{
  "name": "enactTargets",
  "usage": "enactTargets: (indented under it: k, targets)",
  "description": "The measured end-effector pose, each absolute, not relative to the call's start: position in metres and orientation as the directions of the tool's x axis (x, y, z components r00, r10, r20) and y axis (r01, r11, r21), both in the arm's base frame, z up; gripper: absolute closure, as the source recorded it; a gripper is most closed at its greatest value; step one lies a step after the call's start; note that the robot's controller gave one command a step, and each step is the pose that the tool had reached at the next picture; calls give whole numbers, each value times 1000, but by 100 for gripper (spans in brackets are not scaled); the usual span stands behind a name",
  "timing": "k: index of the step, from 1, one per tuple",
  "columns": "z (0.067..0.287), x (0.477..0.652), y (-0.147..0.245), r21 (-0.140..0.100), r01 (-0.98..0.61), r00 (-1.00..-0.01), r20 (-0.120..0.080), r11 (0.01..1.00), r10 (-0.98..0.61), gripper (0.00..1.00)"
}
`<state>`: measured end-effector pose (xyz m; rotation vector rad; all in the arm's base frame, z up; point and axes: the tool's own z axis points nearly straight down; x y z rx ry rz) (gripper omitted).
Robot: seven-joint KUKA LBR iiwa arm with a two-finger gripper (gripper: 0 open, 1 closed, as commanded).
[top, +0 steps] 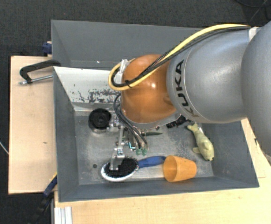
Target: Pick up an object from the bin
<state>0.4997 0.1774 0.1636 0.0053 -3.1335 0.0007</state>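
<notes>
Nearest, brush: a brush (121,169) with a white oval head, dark bristles and a blue handle lay along the front wall of the bin, left of centre. Its head was toward the view's left and its handle pointed right.
Cup: an orange cup (178,169) lay on its side by the same front wall, just beside the end of the blue handle.
Gripper: the gripper (120,154) hung straight over the brush head, its tip at the bristles. Whether it touched them could not be told, nor whether it was spread or pressed together.
Task's thing: the brush was the thing under the gripper, and it rested on the bin floor.
Toy: a pale yellow fish-like toy (202,144) lay on the right of the floor, behind the cup and apart from it.
Black piece: a black round thing (99,119) sat on the left of the floor, behind the gripper and near the back slope.
Bin: the grey metal bin (65,148) had sloping walls around a scuffed floor.
Wrist: an orange domed cover (144,94) sat above the gripper and hid the middle of the floor.
Cable: a yellow cable (196,35) looped from the cover's left side and ran back along the arm.
Arm: the grey arm (219,78) reached in from the view's right.
</notes>
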Motion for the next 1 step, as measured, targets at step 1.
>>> enactTargets:
  k: [1]
  targets:
    - [76,497,139,4,-168,-986,3,986,-168,0]
